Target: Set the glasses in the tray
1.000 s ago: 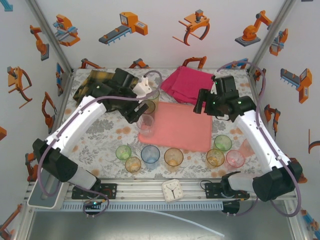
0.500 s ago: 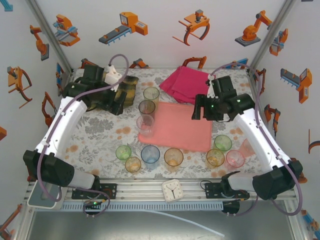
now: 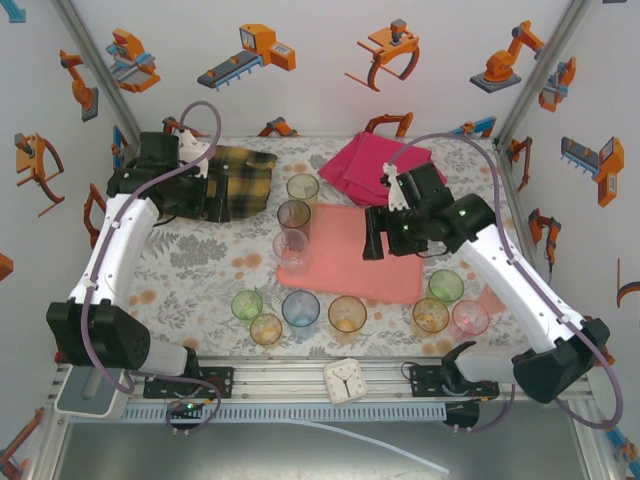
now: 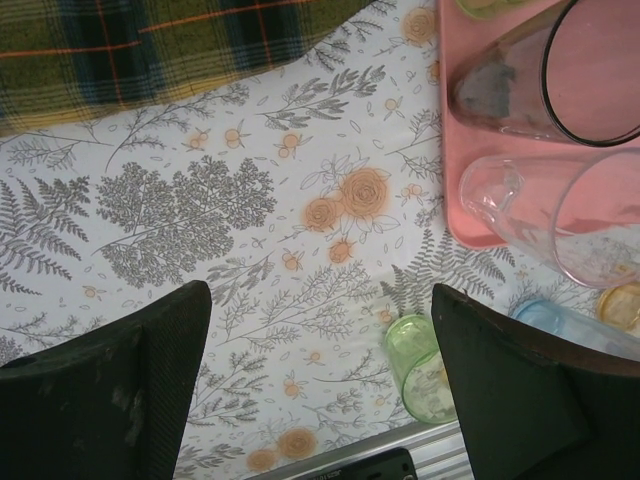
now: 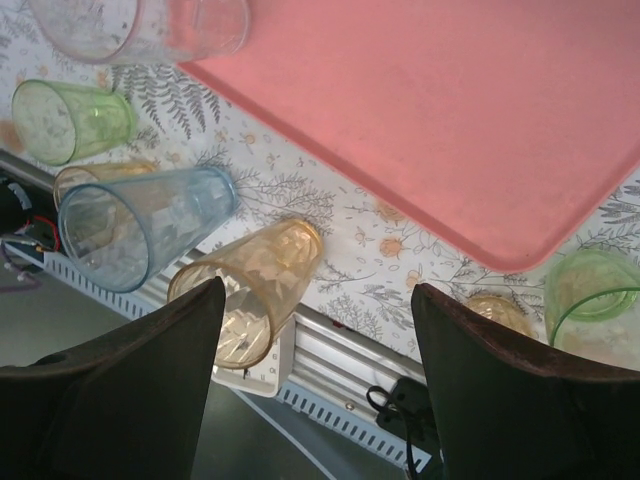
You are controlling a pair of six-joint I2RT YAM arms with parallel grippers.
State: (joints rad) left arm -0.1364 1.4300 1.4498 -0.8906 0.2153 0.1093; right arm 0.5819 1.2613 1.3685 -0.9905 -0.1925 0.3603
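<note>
Standing upright in the top view: three glasses [image 3: 293, 215] on the tray [image 3: 380, 270], lined along its left edge. Seven more stand off the tray, in a row by the near edge of the table [image 3: 200, 270].
- Left hand [image 3: 212, 197]: over the plaid cloth [image 3: 245, 175] at the table's far-left corner, well apart from that row.
- Right hand [image 3: 374, 238]: above the tray's middle, the nearer of the two. The amber glass [image 3: 347, 314] lies toward the near edge from it.

Left wrist view: fingers apart, nothing between them. A green glass [image 4: 420, 365] sits beside the right finger.

Right wrist view: fingers apart, empty. The amber glass is between them and low, a blue glass [image 5: 140, 230] beside it. Judged: the right arm is better placed, and the glass's long axis is vertical.
</note>
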